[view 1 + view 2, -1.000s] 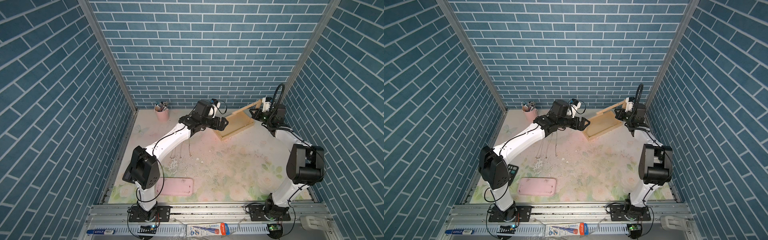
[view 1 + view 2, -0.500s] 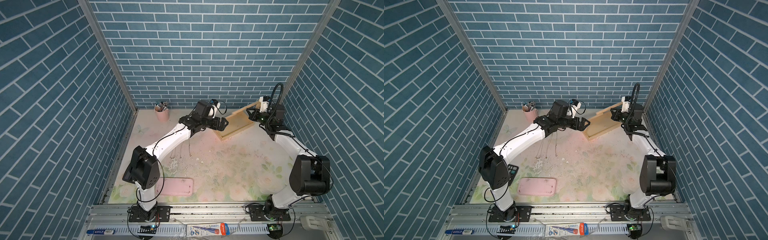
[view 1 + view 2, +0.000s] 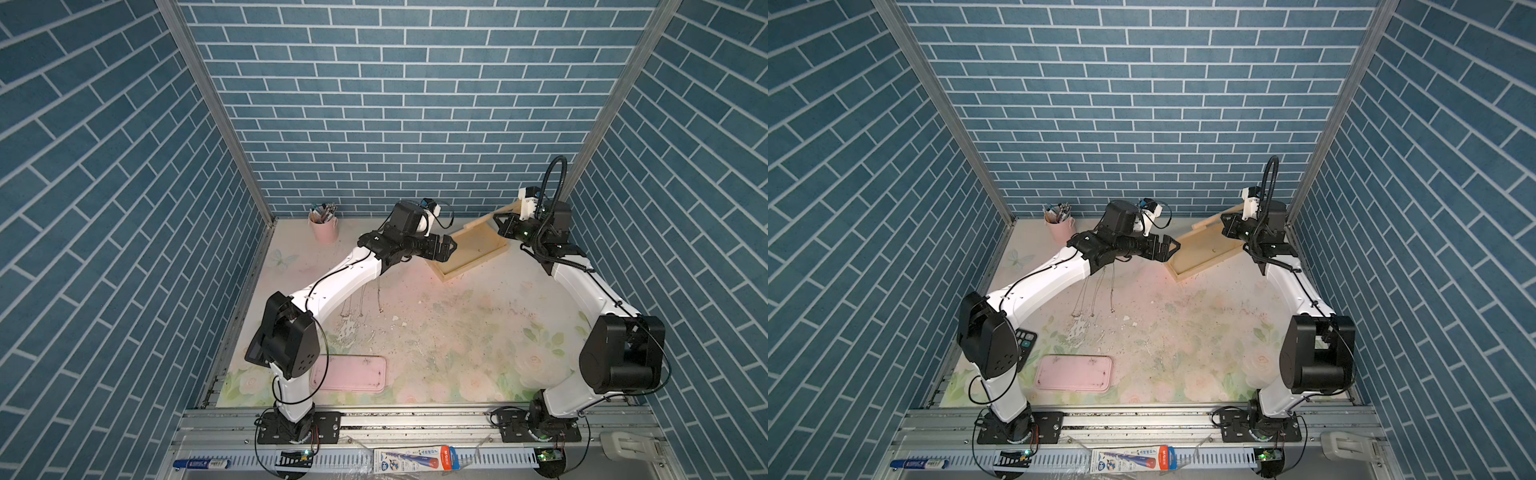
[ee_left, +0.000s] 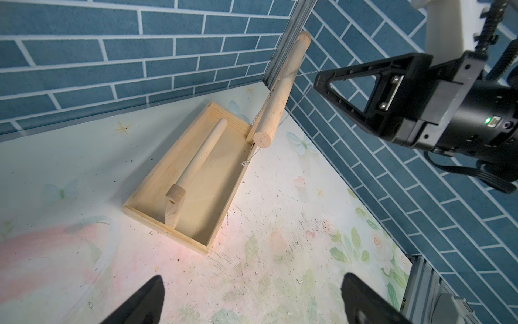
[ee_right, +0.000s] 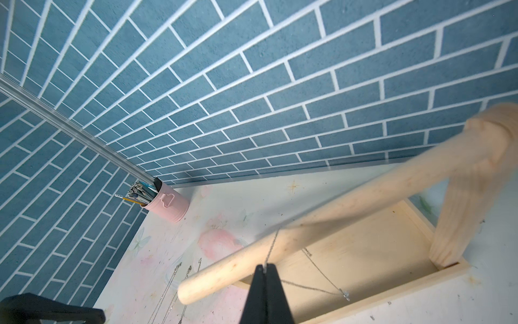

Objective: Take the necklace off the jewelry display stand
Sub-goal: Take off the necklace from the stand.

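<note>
The right gripper [image 5: 265, 270] has its tips pressed together on the necklace [image 5: 344, 293], whose thin chain loops over the top bar just ahead of those tips and hangs down toward the tray. In both top views the jewelry display stand [image 3: 473, 245] sits right of centre in the upper half of the frame, near the back right corner, with the left gripper [image 3: 449, 250], jaws spread wide, at its left end. From above the chain is too fine to make out, the left gripper covers the tray's left edge, and the bar is blurred in the right wrist view.
</note>
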`<state>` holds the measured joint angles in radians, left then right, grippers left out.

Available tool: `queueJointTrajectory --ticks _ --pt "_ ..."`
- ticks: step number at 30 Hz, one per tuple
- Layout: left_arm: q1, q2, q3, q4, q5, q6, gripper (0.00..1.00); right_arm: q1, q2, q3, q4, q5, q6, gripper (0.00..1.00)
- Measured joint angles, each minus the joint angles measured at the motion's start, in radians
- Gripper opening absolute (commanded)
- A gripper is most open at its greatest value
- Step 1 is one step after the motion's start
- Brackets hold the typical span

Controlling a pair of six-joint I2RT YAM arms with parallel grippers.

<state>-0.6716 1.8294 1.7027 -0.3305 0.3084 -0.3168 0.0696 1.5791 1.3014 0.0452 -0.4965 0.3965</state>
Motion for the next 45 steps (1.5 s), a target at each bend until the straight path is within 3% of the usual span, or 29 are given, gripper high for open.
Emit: queueJointTrajectory --ticks 22,45 --pt "0.000 0.000 0.000 0.000 0.000 -0.005 0.99 0.068 0.001 0.240 -0.161 0.006 -0.063 0.00" --pt "0.000 0.000 -0.015 0.007 0.000 -0.008 0.99 0.149 -0.002 0.316 -0.254 0.029 -0.102 0.00"
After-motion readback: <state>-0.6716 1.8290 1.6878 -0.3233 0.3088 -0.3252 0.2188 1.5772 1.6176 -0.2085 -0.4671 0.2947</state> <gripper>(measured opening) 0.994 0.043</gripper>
